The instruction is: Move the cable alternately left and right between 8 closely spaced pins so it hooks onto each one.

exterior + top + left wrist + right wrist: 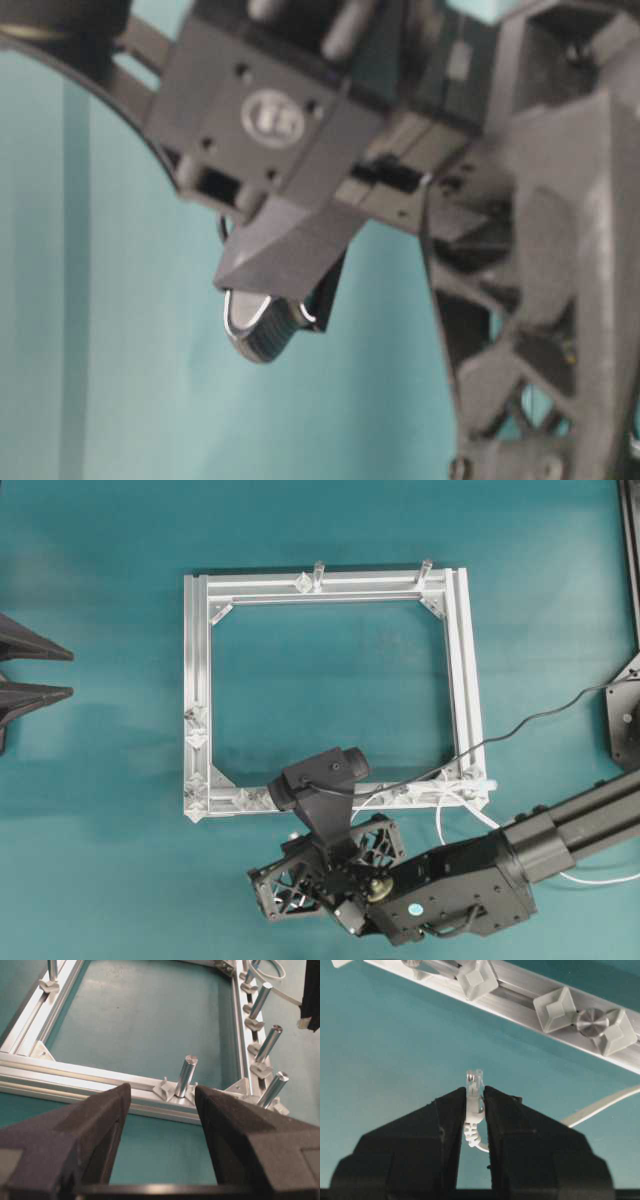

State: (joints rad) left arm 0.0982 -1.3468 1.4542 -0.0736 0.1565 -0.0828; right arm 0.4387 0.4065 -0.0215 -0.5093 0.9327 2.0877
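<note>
The cable's clear plug (474,1087) sticks up between the tips of my right gripper (475,1091), which is shut on it. Behind the plug the white cable (600,1105) runs off to the right; overhead it loops (447,820) below the frame's near right corner. Diamond-shaped pins (555,1009) sit along the silver rail (520,987) just beyond the plug, apart from it. The right wrist camera (322,775) hides that gripper's fingertips from above. My left gripper (72,674) stands open and empty at the far left, well away from the frame (196,650).
Upright metal posts (185,1075) stand on the rails among the studs. A black robot wire (530,720) crosses the frame's right rail. The right arm (300,150) fills the table-level view, blurred. Teal table (320,690) shows inside the frame.
</note>
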